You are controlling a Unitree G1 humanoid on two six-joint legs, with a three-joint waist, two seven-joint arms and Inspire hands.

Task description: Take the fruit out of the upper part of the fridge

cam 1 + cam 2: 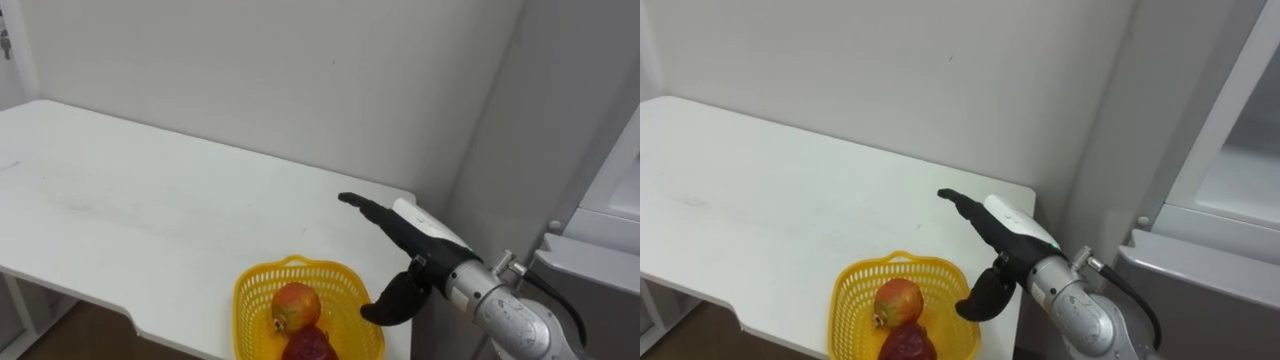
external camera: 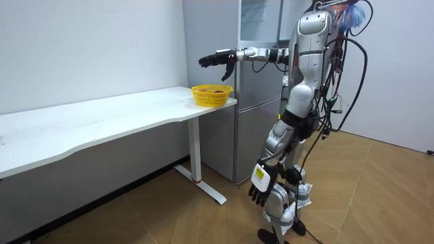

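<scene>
Red-yellow fruit (image 1: 296, 305) lies in the yellow basket (image 1: 245, 290), touching a darker red fruit (image 1: 308, 345) that sits nearer the robot. Can't tell which of the two came out of the fridge (image 2: 254, 122). Prob. one of them is the task's thing, and it's down in the basket, not in a hand.

The basket sits at the desk (image 1: 150, 200) end closest to the fridge, w/ its near rim about at the desk edge. That makes sense b/c it keeps the carry from shelf to basket short.

The right hand (image 1: 408, 235) hovers above the basket's right side. Fingers are straight out, thumb hangs down, nothing held, i.e. released and clear of the fruit. The arm is level and stretched out, so the robot reaches the basket w/o leaving its spot in front of the fridge.

The left hand (image 2: 261, 183) hangs low by the leg, fingers loose, idle.

The upper fridge compartment looks open in the room view, so shutting it is likely what's left.
</scene>
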